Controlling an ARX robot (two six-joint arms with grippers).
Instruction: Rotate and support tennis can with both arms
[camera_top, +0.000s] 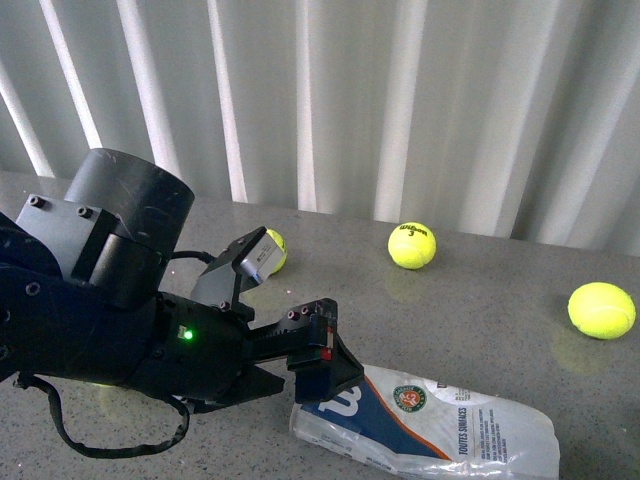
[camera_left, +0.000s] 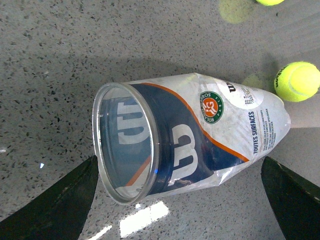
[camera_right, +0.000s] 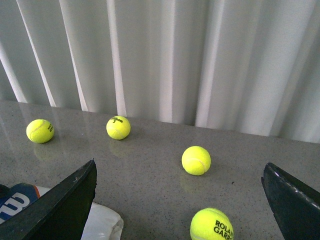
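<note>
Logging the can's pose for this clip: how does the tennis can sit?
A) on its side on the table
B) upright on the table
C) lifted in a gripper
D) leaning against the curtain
A: the tennis can lies on its side on the grey table, with the open left gripper at its rimmed end.

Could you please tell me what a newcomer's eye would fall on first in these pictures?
The bulky black left arm fills the lower left of the front view. Its left gripper is open at one end of the tennis can, which lies on its side on the grey speckled table. Bright yellow tennis balls are scattered beyond the can, in front of a white curtain.
</note>
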